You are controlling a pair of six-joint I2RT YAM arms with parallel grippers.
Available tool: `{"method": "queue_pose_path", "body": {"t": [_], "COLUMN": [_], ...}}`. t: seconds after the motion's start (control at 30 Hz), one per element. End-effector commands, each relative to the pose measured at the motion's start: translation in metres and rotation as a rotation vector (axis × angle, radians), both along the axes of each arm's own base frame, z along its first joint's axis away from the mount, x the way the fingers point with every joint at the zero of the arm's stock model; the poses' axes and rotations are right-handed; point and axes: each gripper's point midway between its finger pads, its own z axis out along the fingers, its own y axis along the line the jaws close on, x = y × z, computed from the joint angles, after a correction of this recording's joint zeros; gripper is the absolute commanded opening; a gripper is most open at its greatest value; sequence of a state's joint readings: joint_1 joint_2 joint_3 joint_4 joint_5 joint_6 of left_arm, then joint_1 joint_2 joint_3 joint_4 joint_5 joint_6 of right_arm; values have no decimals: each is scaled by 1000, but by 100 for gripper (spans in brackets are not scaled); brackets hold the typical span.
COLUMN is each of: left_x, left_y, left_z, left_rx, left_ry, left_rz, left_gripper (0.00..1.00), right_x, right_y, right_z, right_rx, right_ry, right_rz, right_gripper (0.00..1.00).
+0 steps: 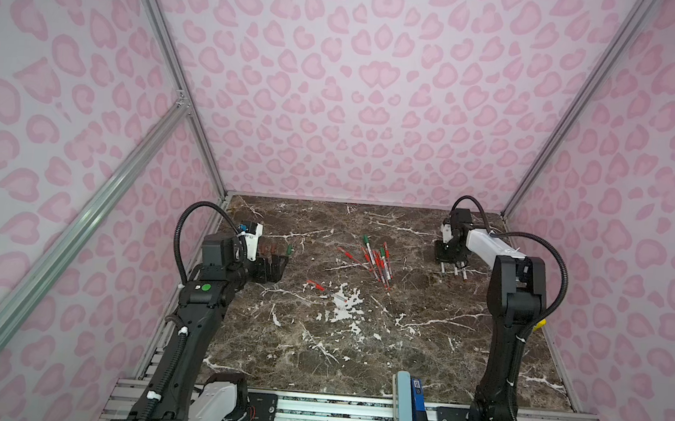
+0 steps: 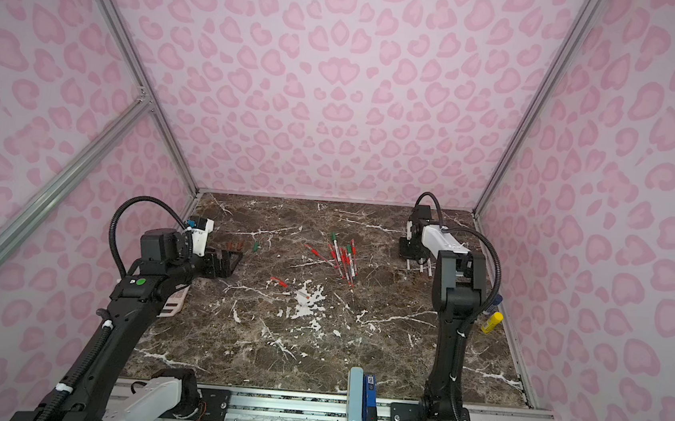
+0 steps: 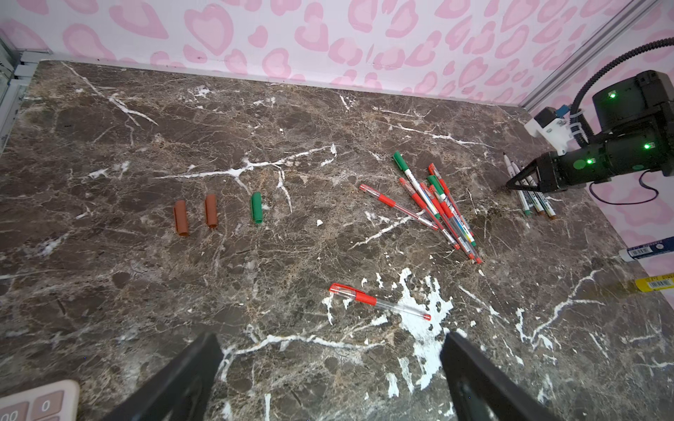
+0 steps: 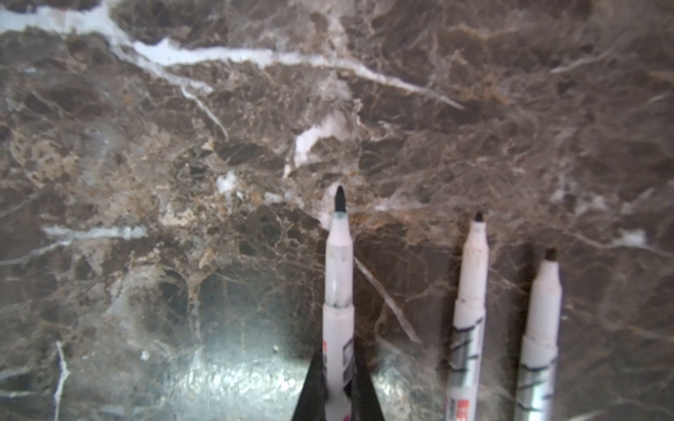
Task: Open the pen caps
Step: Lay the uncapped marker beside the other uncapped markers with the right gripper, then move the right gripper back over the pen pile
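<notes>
Pen caps (image 3: 211, 210) that are off lie in a row at about 10 o'clock on the counter (image 1: 307, 342): two brown ones side by side and a green cap (image 3: 256, 207) to their 3 o'clock side, all flat and apart from one another. The left jaws stand spread wide with nothing between them, just on the 6 o'clock side of that row. In the left wrist view their two black fingers (image 3: 175, 382) frame bare marble. A calculator (image 3: 36, 401) shows at the counter's 9 o'clock edge, beside the left arm.

Capped pens (image 1: 377, 261) lie in a loose, overlapping heap a little past the centre toward 12 o'clock, with red and green caps on. Most run roughly from 11 to 5 o'clock. A lone red pen (image 3: 379, 301), clear-barrelled and capped, lies apart from the heap on its 7 o'clock side, near the counter's middle.

At about 2 o'clock the right jaws are pressed together on an uncapped white pen (image 4: 339, 291), pinching its barrel, with the dark tip bare. Two more uncapped pens (image 4: 470, 291) lie on the counter just beside it, roughly parallel and not touching it. A yellow tube (image 2: 492, 321) lies at the counter's 3 o'clock edge, beyond the right arm, with a blue-capped tube (image 3: 649, 251) near it.
</notes>
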State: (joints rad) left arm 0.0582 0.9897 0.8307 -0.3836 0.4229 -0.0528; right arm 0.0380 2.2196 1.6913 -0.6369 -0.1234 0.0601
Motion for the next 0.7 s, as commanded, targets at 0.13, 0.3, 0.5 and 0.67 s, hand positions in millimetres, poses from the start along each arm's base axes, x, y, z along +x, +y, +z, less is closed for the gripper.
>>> {"method": "queue_pose_path", "body": {"t": [0.13,0.3,0.5,0.67], "left_x": [4,6,5,5], "left_y": [0,4,5,4], "left_z": [9,11,11,11], "left_rx": [-12,-16,-20,-28], "left_ry": [-47,-49,-42,-43], "left_rz": [-4,13,19,12], "left_gripper": [98,98,98,98], "right_x": [-8,-7,-10,-24], "right_y": [-4,-2,4,29], "right_z": [-16,3,39,60], "right_rx": [-16,-2,13,25], "right_ry": [50,7,-63,-96], "right_rz": [-4,-3,-4,40], "right_gripper": [19,27,30,30]}}
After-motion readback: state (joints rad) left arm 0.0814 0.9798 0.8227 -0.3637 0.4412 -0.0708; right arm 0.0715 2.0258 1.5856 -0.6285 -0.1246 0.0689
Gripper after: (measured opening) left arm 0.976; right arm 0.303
